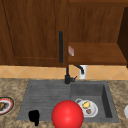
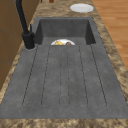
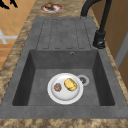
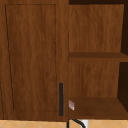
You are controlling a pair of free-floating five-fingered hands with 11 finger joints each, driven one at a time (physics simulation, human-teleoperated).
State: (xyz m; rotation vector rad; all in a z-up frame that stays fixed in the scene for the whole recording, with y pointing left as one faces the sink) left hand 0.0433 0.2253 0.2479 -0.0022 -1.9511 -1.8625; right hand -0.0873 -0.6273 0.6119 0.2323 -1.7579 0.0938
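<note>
Speckled surface round grey sink | left robot hand at front edge, grip unclear, nothing held | plate of food lies untouched in basin

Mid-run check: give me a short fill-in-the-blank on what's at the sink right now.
The white plate in the sink basin carries a brown piece and a ____ one.
The big ball at the front is ____.
The left hand hangs over the front edge of the ribbed ____.
The faucet is coloured ____.

Missing words: yellow; red; drainboard; black
</note>
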